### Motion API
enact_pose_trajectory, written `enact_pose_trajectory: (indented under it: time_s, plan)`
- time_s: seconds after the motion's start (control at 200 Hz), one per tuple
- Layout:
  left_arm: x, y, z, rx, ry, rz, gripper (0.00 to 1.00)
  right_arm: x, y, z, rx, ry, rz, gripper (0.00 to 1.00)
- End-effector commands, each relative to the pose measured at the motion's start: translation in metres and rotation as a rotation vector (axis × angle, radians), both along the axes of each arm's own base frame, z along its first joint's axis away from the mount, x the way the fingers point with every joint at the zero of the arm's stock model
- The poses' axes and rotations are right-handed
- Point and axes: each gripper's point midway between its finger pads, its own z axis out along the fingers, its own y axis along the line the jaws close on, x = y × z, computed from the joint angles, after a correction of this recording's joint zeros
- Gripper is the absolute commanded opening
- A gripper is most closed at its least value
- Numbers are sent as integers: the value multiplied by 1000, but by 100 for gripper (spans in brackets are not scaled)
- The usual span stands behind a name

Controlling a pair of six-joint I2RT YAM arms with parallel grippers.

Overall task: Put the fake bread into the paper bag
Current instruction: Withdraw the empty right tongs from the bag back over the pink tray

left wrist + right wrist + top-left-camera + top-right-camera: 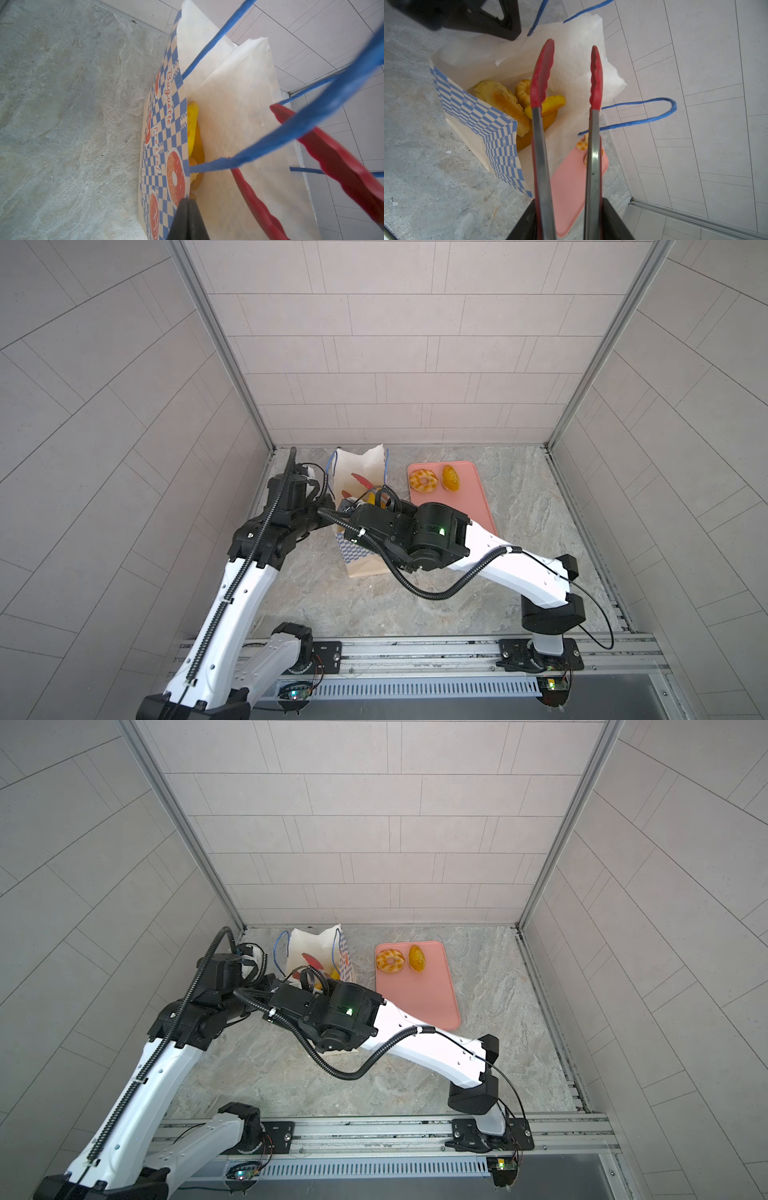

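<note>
Looking down into a tall paper bag (477, 116) standing upright on the grey veined table (540, 497), mouth gaping; seeing thin cream paper, matte and creased inside, printed outside in blue-and-white checks with orange doughnut pictures and the words Baguette and Pretzel; noting blue cord handles (674, 107) looping loose off the rim; finding part of the fake bread (502, 101) already lying at the bottom of it: several glossy yellow-orange pieces heaped together, among them an elongated browned piece, a ridged curled roll and a smooth yellow piece, the exact count not being readable; finding the rest lying on a flat pink tray (461, 510) just beside the bag, smooth with rounded corners: a ring doughnut (423, 481) with a latticed top and an oval bun (450, 478), near each other but apart; spotting tongs (538, 133) with bare steel arms and red scalloped tips hanging over the bag's mouth, tips spread and carrying nothing; seeing the right gripper (568, 216) clamping the tongs by the handle end; seeing the left gripper (187, 202) with jaws pressed together on the checked wall's top edge, pinching the paper.
</note>
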Motion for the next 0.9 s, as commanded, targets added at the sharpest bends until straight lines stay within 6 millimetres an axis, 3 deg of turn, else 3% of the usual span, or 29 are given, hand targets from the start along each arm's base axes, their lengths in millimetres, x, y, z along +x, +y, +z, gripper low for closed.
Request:
enact_pose_trajectory:
  time_s: [0.0,0.32,0.896]
  plan:
    - [-3,1,4,5,-12,2,7,-1,-18,46,116,-86,-24,45]
    - [-3,2,5,6,-13,4,7,3,-32,77,179,-173,-58,45]
    - [-3,2,3,4,-9,3,7,-4,-53,143,470,-301,-28,45]
